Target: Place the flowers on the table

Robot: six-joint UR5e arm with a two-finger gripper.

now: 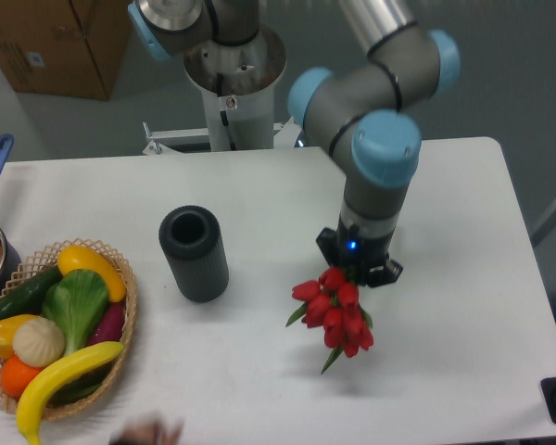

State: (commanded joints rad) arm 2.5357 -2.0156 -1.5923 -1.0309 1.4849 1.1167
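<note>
Above the table [463, 232], end effector [357, 272] gripping red flowers [335, 313], dark vase [194, 252] nearby

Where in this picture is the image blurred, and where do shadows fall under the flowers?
In the camera view, a brownish smear at the bottom edge is blurred; the flowers look soft but readable, held below the gripper. A faint shadow lies on the table beneath them; the black cylinder is sharp.
</note>
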